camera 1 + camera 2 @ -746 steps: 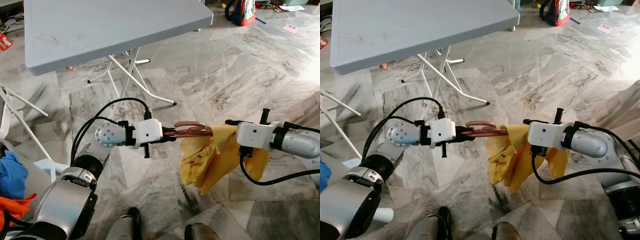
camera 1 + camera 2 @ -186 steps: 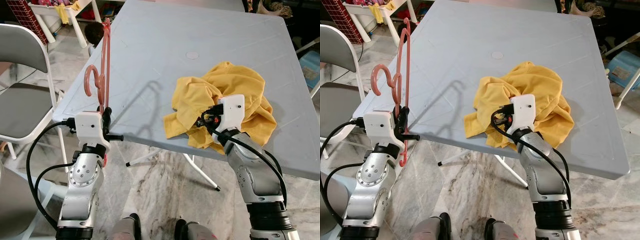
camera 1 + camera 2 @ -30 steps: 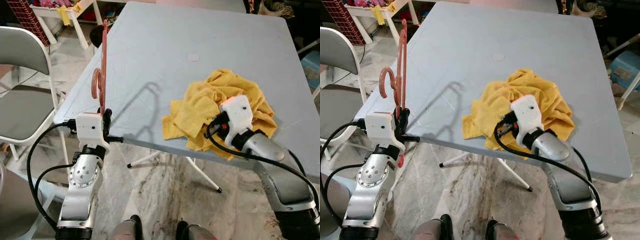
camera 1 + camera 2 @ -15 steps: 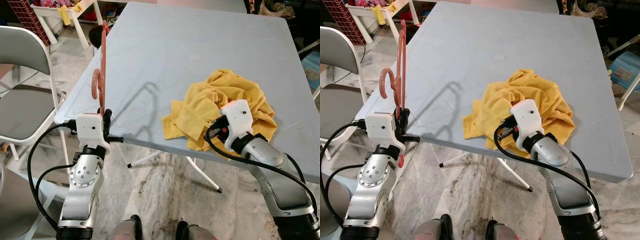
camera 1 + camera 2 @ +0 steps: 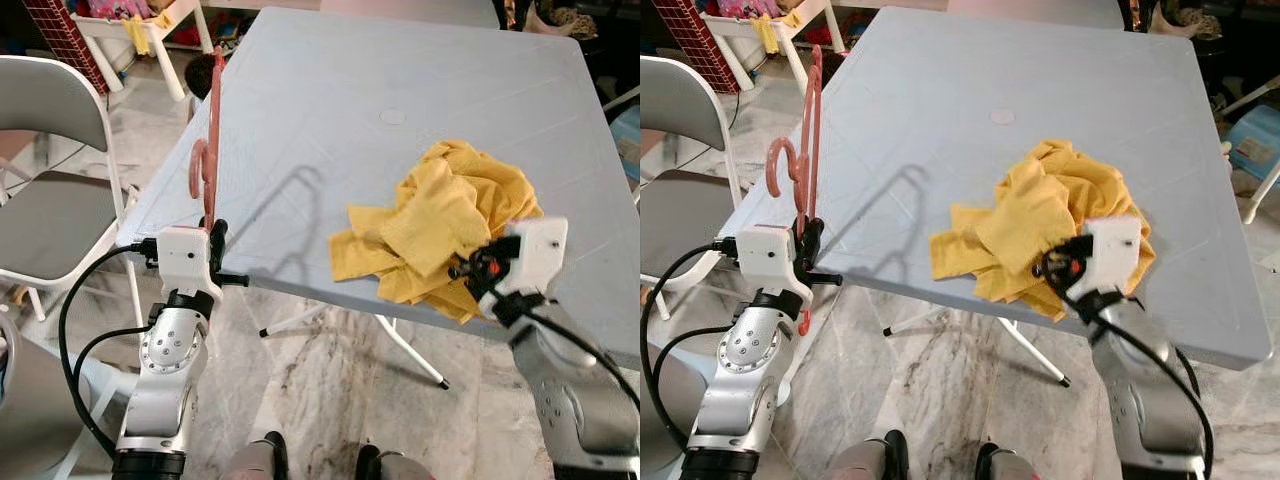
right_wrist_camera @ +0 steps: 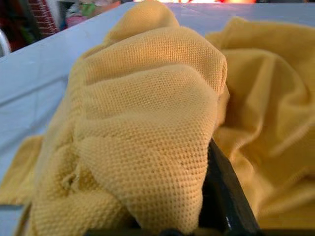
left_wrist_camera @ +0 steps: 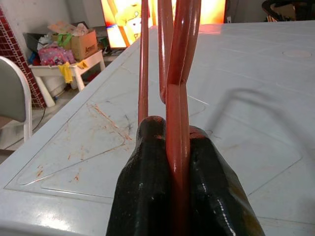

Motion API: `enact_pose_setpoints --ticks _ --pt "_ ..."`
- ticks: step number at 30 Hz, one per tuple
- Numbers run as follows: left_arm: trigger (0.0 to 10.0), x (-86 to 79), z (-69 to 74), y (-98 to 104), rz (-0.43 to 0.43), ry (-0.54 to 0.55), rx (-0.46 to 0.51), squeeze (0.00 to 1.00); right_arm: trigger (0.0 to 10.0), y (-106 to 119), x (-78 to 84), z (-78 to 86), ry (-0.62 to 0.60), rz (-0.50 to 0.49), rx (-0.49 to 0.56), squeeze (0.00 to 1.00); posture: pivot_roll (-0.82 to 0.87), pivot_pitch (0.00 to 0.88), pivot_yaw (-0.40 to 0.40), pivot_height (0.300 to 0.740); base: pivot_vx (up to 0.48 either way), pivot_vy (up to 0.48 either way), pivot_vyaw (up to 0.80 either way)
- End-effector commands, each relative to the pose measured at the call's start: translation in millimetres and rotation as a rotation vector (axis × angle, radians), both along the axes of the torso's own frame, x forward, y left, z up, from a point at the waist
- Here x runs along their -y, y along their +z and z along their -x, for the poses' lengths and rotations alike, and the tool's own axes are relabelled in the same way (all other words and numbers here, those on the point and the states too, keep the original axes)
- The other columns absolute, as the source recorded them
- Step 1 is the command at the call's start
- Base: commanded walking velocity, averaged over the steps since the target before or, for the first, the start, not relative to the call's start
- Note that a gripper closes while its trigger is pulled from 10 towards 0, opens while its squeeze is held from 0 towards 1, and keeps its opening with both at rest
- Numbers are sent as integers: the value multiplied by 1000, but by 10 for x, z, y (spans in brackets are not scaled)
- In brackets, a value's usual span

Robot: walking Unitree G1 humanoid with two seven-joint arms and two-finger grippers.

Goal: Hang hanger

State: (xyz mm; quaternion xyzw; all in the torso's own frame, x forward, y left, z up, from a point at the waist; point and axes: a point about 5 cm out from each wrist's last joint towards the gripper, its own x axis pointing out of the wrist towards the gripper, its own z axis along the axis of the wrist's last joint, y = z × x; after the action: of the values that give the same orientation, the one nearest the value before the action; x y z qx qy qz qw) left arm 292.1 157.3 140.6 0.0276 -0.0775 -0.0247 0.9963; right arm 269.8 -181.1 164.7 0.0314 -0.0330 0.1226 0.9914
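Left hand (image 5: 214, 232) sits at the near left corner of the grey desk (image 5: 330, 110), clamped tight on the pink hanger (image 5: 207, 150). The left wrist view makes it plain: both black fingers (image 7: 147, 187) press either side of the hanger's rod (image 7: 177, 123). The hanger stands upright above the hand, hook curling out to the left, its long wire reaching up along the desk's left edge.

Over on the right, the yellow cloth (image 5: 450, 225) lies in a crumpled heap on the desk, close to the near edge. The right hand (image 5: 1065, 262) is at the heap's near right side, its white housing (image 5: 528, 258) over the desk, inside the near edge. In the right wrist view the cloth (image 6: 142, 132) drapes over a black finger (image 6: 221, 196), so it is gripping a fold of it.

A grey folding chair (image 5: 50, 150) stands far left, on marble floor (image 5: 330, 390).
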Motion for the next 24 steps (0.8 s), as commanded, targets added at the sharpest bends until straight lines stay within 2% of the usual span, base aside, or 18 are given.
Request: enact_pose_setpoints --ticks 1,2,3,4,9,12,15,23,24 --pt "10000 -20 10 -124 -6 0 -64 0 10000 69 -23 69 -14 1 40 0 -60 172 39 740 0 0 0" --pt "10000 -21 14 -125 -6 1 -64 0 10000 59 -45 98 -7 13 45 0 -59 172 34 740 0 0 0" --pt "10000 -20 17 -128 -6 2 -63 0 10000 46 -68 123 -8 22 48 314 -59 172 34 740 0 0 0" --pt "10000 -21 22 -134 -4 5 -65 0 10000 32 -93 139 -14 1 46 1000 -60 172 29 740 0 0 0" --pt "10000 -20 30 -152 5 13 -67 0 10000 40 -182 137 -89 -21 77 1000 -65 169 23 740 0 0 0" --pt "10000 -8 24 -152 7 11 -67 0 10000 53 -224 129 -85 -5 88 1000 -72 168 23 740 0 0 0" --pt "10000 23 10 -152 7 -3 -67 0 10000 105 -347 114 -6 51 123 1000 -77 168 22 740 0 0 0" --pt "10000 19 13 -155 7 0 -67 0 10000 142 -432 93 136 178 140 1000 -74 167 20 740 0 0 0" --pt "10000 12 16 -156 7 4 -67 0 10000 162 -423 79 154 245 160 1000 -74 167 20 740 0 0 0"
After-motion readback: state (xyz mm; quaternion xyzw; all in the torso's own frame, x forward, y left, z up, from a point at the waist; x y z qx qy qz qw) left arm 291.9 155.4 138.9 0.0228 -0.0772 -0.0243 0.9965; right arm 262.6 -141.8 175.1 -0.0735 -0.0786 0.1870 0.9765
